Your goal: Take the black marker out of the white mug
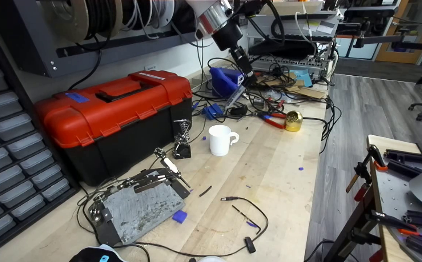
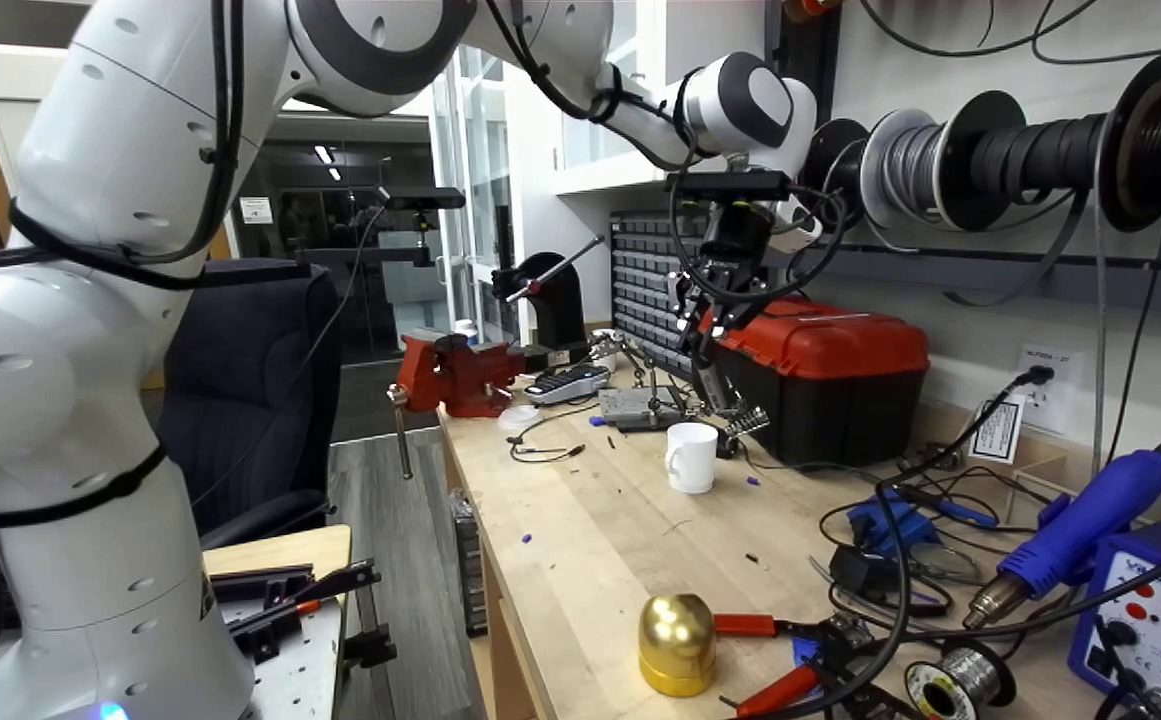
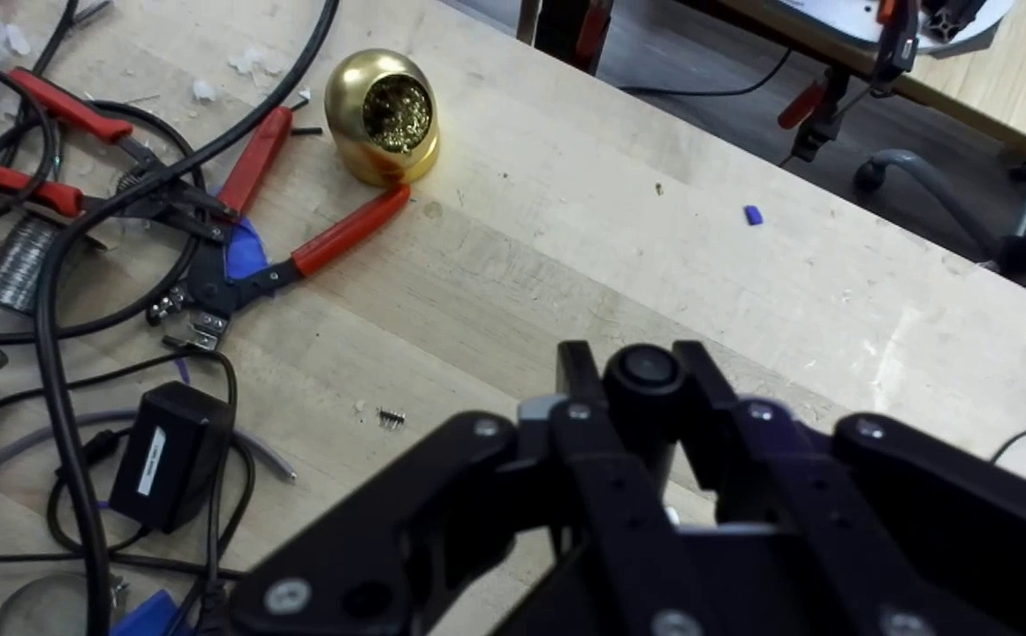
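The white mug (image 1: 220, 141) stands upright on the wooden bench, and it also shows in an exterior view (image 2: 691, 460). In the wrist view it is almost wholly hidden behind the gripper. My gripper (image 1: 250, 76) is in the air above the mug in both exterior views (image 2: 702, 345). In the wrist view the gripper (image 3: 634, 353) is shut on the black marker (image 3: 648, 375), whose round black end shows between the fingertips. The marker's greyish body hangs tilted below the fingers (image 1: 235, 96) (image 2: 711, 385). Its lower end is apart from the mug and above its rim.
A red and black toolbox (image 1: 120, 112) stands by the wall. A small metal stand (image 1: 182, 142) is beside the mug. A gold tip cleaner (image 3: 384, 115), red-handled pliers (image 3: 349, 231), a black adapter (image 3: 172, 455) and tangled cables lie further along. A grey plate fixture (image 1: 141, 207) is also there.
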Robot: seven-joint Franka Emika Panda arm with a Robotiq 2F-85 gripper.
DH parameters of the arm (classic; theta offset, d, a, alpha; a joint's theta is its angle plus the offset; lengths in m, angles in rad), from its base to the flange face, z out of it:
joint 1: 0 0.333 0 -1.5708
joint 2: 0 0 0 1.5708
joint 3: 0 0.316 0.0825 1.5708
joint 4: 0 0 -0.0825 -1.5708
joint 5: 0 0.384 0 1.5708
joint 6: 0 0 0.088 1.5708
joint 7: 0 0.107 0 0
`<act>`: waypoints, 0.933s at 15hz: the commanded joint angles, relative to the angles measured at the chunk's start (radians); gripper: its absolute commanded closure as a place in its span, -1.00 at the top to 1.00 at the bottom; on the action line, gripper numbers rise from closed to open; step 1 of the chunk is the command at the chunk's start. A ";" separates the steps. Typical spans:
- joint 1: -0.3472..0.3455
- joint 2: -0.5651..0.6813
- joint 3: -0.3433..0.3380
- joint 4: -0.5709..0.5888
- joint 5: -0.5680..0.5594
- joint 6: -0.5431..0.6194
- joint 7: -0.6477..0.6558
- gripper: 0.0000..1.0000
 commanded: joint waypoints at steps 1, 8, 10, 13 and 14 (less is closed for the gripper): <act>-0.020 -0.092 -0.002 -0.139 0.005 0.055 0.046 -0.87; -0.038 -0.235 -0.007 -0.379 0.005 0.254 0.097 -0.87; -0.041 -0.286 -0.009 -0.457 0.005 0.312 0.119 -0.87; -0.041 -0.364 -0.013 -0.580 0.013 0.389 0.153 -0.87; -0.040 -0.388 -0.013 -0.620 0.021 0.412 0.167 -0.87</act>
